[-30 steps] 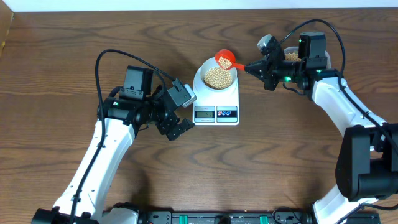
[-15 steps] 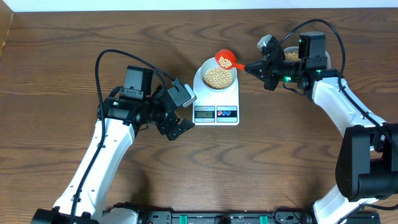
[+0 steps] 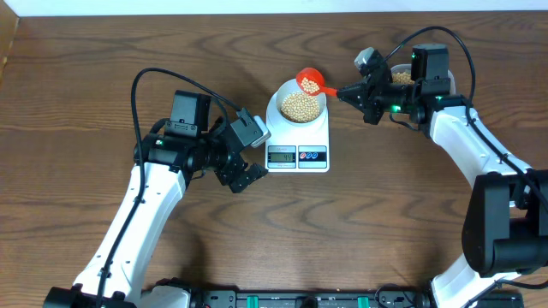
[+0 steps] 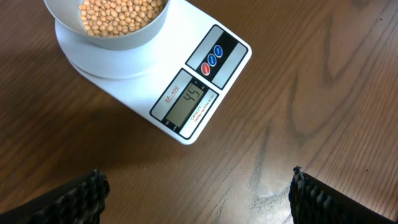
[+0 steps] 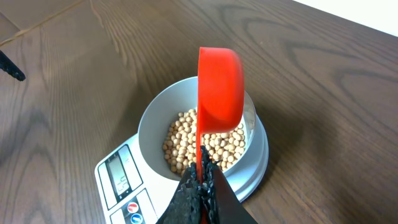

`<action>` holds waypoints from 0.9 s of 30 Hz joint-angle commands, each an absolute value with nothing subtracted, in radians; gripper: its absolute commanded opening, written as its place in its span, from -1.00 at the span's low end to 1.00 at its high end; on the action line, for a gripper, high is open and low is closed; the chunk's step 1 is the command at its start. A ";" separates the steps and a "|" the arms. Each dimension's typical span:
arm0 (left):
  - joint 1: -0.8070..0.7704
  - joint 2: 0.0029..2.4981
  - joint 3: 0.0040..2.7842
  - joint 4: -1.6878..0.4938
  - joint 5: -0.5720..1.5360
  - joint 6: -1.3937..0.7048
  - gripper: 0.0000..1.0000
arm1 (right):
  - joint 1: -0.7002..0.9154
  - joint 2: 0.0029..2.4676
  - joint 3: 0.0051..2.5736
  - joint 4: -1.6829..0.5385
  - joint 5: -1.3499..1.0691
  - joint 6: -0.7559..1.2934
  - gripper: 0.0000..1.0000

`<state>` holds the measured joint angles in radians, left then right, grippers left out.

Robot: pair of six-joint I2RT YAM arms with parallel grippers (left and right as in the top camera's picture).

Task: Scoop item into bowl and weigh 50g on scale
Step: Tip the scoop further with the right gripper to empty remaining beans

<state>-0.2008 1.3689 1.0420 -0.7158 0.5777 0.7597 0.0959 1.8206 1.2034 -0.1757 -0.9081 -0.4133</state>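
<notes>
Hovering at the far rim of the bowl (image 3: 297, 106), held the red scoop (image 3: 309, 83) by its thin handle in the right gripper (image 3: 349, 92), fingers (image 5: 211, 196) pinched tight on it, no gap showing. Carried a few tan beans (image 3: 301, 105) in the cup from overhead, and stood tipped on its side above the bowl in the right wrist view. Rested the bowl on the round platform of the scale (image 3: 299, 145), partly filled with beans. Read 45 on the display (image 4: 193, 94), right beside one red and two blue buttons (image 4: 212, 59). Hung the left gripper (image 3: 248, 175) over the table (image 3: 86, 85), near the scale's front left corner and apart from it, fingers (image 4: 81, 193) spread wide, nothing between them. Glimpsed more beans in a tub (image 3: 401, 77) behind the right wrist, mostly hidden.
</notes>
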 commanded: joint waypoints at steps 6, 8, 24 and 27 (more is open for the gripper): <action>-0.197 1.369 1.065 -0.717 0.591 0.766 0.90 | 0.107 1.799 1.208 -0.175 -0.924 -0.432 -0.98; -0.197 1.369 1.065 -0.717 0.591 0.766 0.90 | 0.107 1.795 1.208 -0.175 -0.926 -0.431 -0.98; -0.197 1.369 1.065 -0.717 0.591 0.766 0.90 | 0.124 1.770 1.208 -0.206 -0.921 -0.487 -0.98; -0.197 1.369 1.065 -0.717 0.591 0.766 0.90 | 0.130 1.773 1.208 -0.229 -0.833 -0.488 -0.98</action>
